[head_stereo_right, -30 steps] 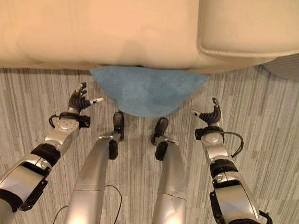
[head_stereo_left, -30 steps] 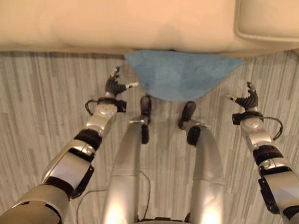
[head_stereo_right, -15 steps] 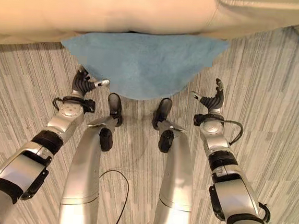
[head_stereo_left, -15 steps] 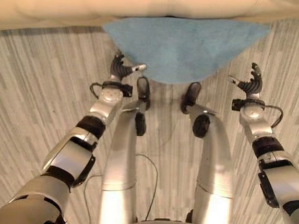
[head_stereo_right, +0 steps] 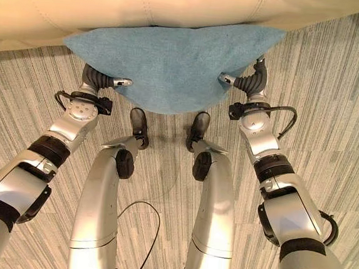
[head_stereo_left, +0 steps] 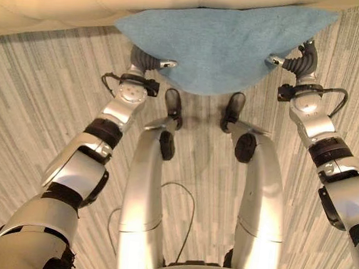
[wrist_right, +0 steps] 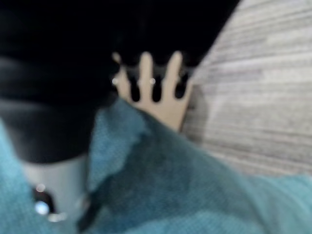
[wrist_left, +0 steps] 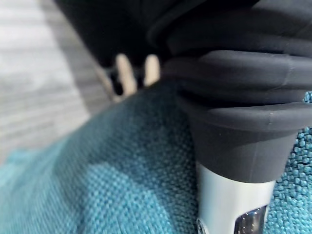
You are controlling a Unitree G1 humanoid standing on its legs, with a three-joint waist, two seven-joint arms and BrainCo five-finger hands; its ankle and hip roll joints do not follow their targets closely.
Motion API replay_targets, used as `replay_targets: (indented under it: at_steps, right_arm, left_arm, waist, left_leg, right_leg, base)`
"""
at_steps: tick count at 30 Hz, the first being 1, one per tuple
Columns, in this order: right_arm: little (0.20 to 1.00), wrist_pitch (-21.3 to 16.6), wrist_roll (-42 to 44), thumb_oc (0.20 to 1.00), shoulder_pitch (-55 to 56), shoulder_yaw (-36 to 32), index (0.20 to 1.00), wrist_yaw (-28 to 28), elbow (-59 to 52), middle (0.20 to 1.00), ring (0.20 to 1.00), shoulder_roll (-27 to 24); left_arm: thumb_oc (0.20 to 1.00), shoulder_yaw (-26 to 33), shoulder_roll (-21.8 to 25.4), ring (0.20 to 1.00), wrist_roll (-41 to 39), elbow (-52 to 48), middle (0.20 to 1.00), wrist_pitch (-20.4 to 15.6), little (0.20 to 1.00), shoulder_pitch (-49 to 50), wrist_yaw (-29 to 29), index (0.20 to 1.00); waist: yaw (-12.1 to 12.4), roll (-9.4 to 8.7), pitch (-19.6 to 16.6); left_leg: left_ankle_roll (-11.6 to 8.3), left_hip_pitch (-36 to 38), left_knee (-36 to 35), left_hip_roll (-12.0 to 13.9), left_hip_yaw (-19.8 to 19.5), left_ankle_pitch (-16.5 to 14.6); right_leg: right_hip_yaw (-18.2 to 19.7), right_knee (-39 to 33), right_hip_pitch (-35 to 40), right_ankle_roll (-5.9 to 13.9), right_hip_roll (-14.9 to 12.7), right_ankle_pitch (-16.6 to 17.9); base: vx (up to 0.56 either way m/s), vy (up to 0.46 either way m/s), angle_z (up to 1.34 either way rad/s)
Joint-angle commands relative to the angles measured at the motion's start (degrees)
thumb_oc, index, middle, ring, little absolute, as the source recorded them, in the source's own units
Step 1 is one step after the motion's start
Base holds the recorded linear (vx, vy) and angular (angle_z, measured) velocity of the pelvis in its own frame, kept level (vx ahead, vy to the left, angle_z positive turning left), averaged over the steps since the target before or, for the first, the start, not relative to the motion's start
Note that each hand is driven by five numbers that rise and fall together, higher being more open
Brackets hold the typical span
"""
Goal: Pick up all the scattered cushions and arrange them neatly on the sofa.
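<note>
Striped grey floor [head_stereo_left: 37, 109] fronting a cream sofa [head_stereo_right: 84, 6]. Blue cushion [head_stereo_right: 167, 58] lies against its base (soft, light, likely yielding). Left hand [head_stereo_right: 99, 79] and right hand [head_stereo_right: 247, 82] touch opposite edges, the sensible hold; fingers spread open.

Warm, even indoor light fills both head views, washing the cream sofa [head_stereo_left: 84, 0] towards 12 o'clock nearly to glare, while soft shadows lie on the striped floor [head_stereo_left: 31, 109] just under the blue cushion [head_stereo_left: 219, 43]. In the left wrist view the cushion weave is crisp at 5 o'clock and blurs towards 10 o'clock. The right wrist view is soft throughout and dark at 12 o'clock.
</note>
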Motion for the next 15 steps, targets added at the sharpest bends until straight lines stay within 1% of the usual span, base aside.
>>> replay_targets:
  at_steps: [1,4,6,7,12,15]
  right_arm:
    - [1.0,-2.2,-1.5,1.0,0.0,2.2,1.0,1.5,-4.0,1.0,1.0,0.6]
    - [1.0,-2.0,-2.0,1.0,-1.6,3.7,1.0,1.7,-3.0,1.0,1.0,1.7]
    - [1.0,-1.7,-2.5,1.0,-3.4,4.8,1.0,1.7,-1.7,1.0,1.0,3.4]
    - [1.0,-1.4,-2.4,1.0,-5.2,5.7,1.0,1.2,-0.1,1.0,1.0,5.6]
    - [1.0,-1.3,-0.8,1.0,-8.1,6.8,1.0,0.6,2.8,1.0,1.0,11.8]
    - [1.0,-1.1,-1.3,1.0,-9.0,7.8,1.0,0.4,3.9,1.0,1.0,13.3]
  left_arm:
    - [1.0,1.3,-1.2,1.0,2.1,-2.7,1.0,-3.3,1.0,-1.1,1.3,1.0]
    - [1.0,1.0,-1.8,1.0,1.9,-2.4,1.0,-3.3,1.0,-1.8,1.7,1.0]
    - [1.0,1.1,-3.1,1.0,1.2,-1.9,1.0,-3.6,1.0,-2.6,2.1,1.0]
    - [1.0,1.0,-4.4,1.0,-0.4,-1.6,1.0,-4.0,1.0,-3.6,2.7,1.0]
    - [1.0,2.3,-8.9,1.0,-6.4,-1.8,1.0,-6.3,1.0,-5.0,3.8,1.0]
    - [1.0,2.5,-10.0,1.0,-7.6,-2.1,1.0,-6.8,1.0,-5.2,3.7,1.0]
  waist:
    - [-1.1,1.51,-1.8]
    - [-1.0,1.51,-1.5]
    - [-0.9,1.5,-1.2]
    - [-0.7,1.55,-0.9]
    - [-0.2,1.53,-0.9]
    - [-0.1,1.63,-1.0]
  left_leg:
    - [-3.07,-0.4,-3.3,-0.4,-6.0,2.1]
    - [-3.25,-0.4,-3.1,-0.3,-6.2,2.4]
    - [-3.4,-0.4,-3.2,-0.3,-6.4,2.7]
    - [-3.47,-0.4,-3.0,-0.3,-6.5,2.8]
    - [-3.7,-0.4,-3.3,-0.6,-7.0,3.2]
    - [-3.77,-0.4,-3.4,-0.8,-7.2,3.3]
  right_leg:
    - [2.0,-4.2,3.5,8.0,0.5,2.7]
    - [2.0,-3.8,3.5,7.94,0.5,2.7]
    - [1.8,-3.8,3.5,7.99,0.5,3.0]
    - [1.7,-3.7,3.5,8.02,0.5,3.1]
    - [1.6,-3.4,3.5,7.95,0.5,3.1]
    - [1.3,-3.5,3.5,7.97,0.4,3.1]
  base:
    - [0.0,0.0,0.0]
    - [0.0,0.0,0.0]
    - [0.0,0.0,0.0]
    - [0.0,0.0,0.0]
    - [0.0,0.0,0.0]
    - [0.0,0.0,0.0]
